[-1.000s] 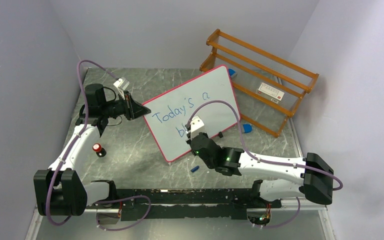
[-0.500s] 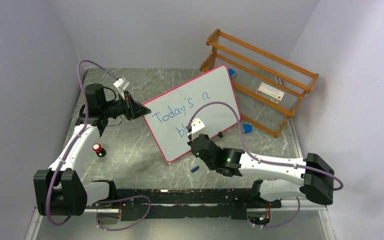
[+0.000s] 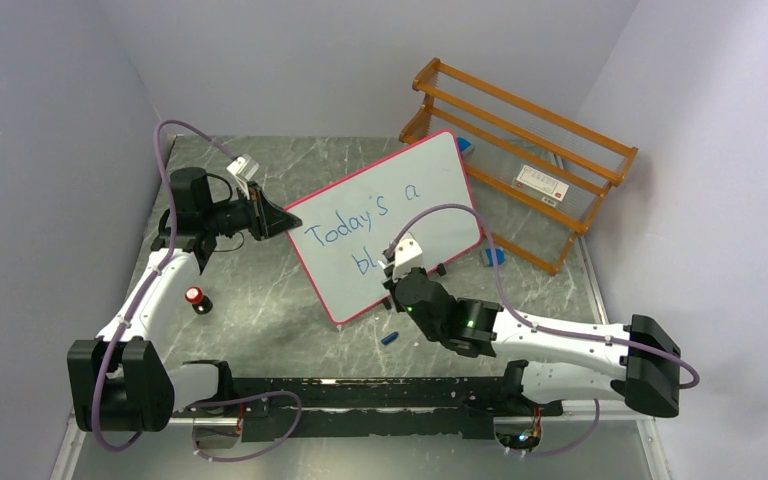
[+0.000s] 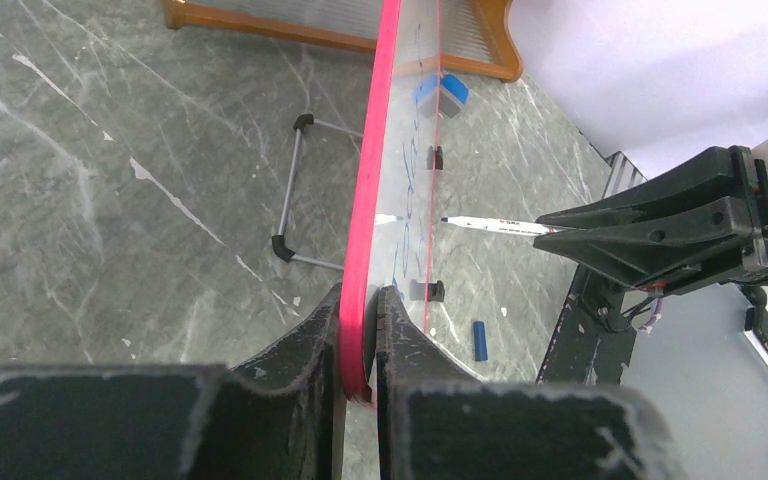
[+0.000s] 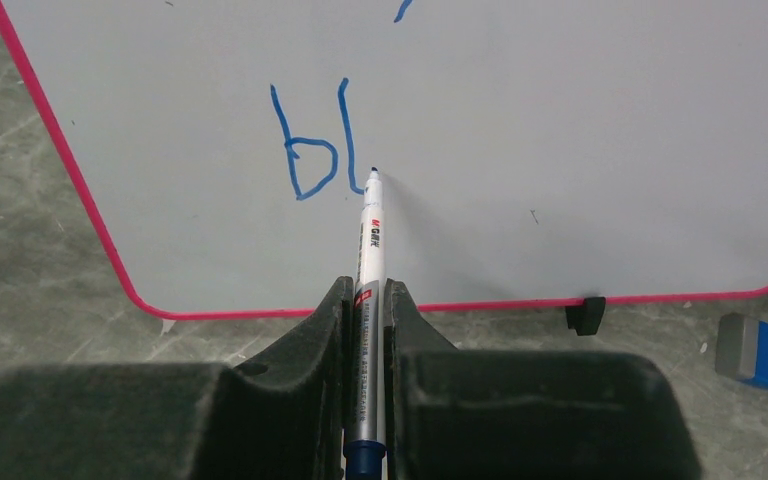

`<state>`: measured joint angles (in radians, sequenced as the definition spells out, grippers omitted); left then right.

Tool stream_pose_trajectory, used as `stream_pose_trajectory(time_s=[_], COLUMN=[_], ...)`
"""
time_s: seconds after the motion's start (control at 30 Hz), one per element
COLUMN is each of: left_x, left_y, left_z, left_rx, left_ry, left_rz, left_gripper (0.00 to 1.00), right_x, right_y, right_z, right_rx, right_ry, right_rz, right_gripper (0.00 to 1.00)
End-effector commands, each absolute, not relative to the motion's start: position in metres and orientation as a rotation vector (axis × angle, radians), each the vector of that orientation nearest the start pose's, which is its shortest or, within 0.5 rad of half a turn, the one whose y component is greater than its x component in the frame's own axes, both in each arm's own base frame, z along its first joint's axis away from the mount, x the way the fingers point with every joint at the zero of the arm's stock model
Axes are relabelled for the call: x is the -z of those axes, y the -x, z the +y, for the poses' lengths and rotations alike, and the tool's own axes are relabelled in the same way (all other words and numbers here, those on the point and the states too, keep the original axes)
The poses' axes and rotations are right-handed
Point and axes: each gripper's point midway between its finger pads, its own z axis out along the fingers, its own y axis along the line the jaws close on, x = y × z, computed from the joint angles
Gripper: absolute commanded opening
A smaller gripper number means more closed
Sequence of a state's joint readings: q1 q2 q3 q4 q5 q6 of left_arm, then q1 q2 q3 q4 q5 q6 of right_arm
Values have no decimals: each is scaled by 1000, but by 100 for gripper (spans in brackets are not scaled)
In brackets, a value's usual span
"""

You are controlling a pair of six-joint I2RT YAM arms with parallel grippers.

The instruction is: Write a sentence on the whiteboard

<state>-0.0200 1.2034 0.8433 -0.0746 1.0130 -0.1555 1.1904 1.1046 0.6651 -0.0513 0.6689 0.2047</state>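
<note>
The whiteboard (image 3: 390,215) stands tipped back in the middle of the gray table (image 3: 260,320), with a thin wire stand (image 4: 295,190) behind it. The sentence (image 3: 360,225) is written on it in blue. The top line says "Today's a". The line under it has only "bl" so far.

The left gripper (image 4: 360,300) is at the board's left edge. Its two fingers are squeezed tight on the pink rim, one on each side.

The right gripper (image 5: 368,295) is in front of the board, low down. Its fingers are closed tight around a pen (image 5: 370,250). The pen points at the board, and its tip is just off the surface, near the foot of the "l".

From above, the right wrist hides the board's bottom edge near the "bl". A purple cable (image 3: 440,210) loops across the front of the board.

A brown wooden rack (image 3: 530,150) stands behind the board at the far right. A blue eraser (image 3: 493,257) lies on the table just beside the board's lower right corner. A small blue cap (image 3: 390,338) lies on the table in front of the board, near the right arm. A little thing with a red top (image 3: 195,297) stands beside the left arm, well apart from the board.
</note>
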Motion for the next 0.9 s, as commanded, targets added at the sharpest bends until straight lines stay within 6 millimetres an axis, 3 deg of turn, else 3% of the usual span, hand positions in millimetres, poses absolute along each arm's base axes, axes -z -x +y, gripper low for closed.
stream_pose_trajectory(time_s=[0.0, 0.5, 0.87], left_x=[-199, -199, -198], left_y=[-308, -308, -308], left_z=[-150, -150, -150], left_rx=[1022, 1024, 1023], left_ry=[-507, -507, -509], left_rz=[1945, 1947, 1950], left_gripper=[5, 5, 5], right_x=[-166, -156, -152], right_y=[-219, -225, -229], right_z=[259, 263, 255], right_rx=[-232, -217, -182], right_ry=[517, 526, 515], right_rz=[1854, 1866, 1879], right_gripper=[0, 0, 0])
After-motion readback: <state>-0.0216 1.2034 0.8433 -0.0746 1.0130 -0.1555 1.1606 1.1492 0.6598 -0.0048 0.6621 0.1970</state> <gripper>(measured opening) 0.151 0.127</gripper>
